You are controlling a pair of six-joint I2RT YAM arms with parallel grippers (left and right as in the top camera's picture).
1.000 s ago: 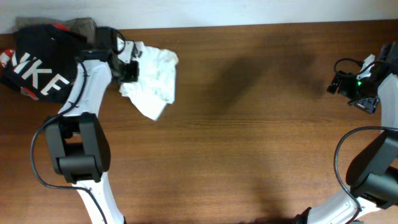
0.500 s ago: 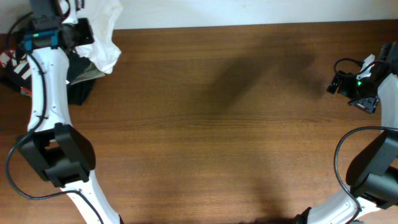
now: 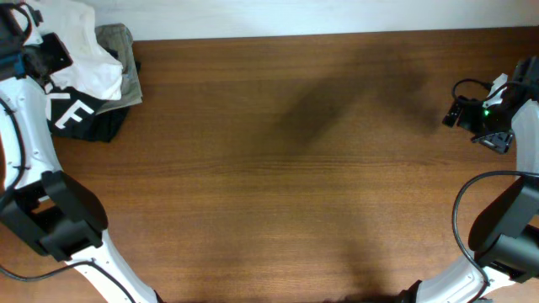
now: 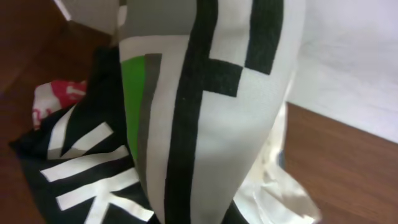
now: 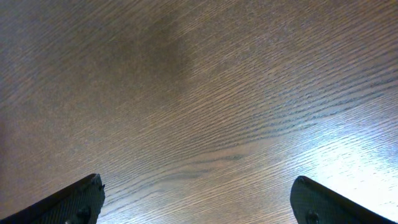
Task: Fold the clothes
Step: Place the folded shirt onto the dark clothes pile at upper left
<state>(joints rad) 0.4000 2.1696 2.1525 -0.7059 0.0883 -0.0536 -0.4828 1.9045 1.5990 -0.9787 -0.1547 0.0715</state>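
- The white T-shirt (image 3: 84, 52) is in the far left corner of the counter (image 3: 295, 168), bunched up in a loose lump rather than spread flat.
- The left gripper (image 3: 50, 52) is right against that lump. Its jaws are pinched down narrow and the white fabric gathers out of them, so I read it as holding the shirt.
- Part of the shirt drapes over 2 other garments in the same corner: a black garment (image 3: 80, 122) with big white letters, and an olive-grey garment (image 3: 120, 46) just beyond it by the far edge.
- In the left wrist view, a white surface with black bars and a green patch fills the middle, too close for me to tell what it is. Behind it I see the black garment's white letters and a red-and-white patch. Pale, crumpled white fabric shows at the lower right.
- The right gripper (image 5: 199, 200) is well apart from all of this, at the far right side of the counter. Its jaws stand wide with only bare wood grain between them, holding nothing.
- The middle of the counter shows only brown wood.
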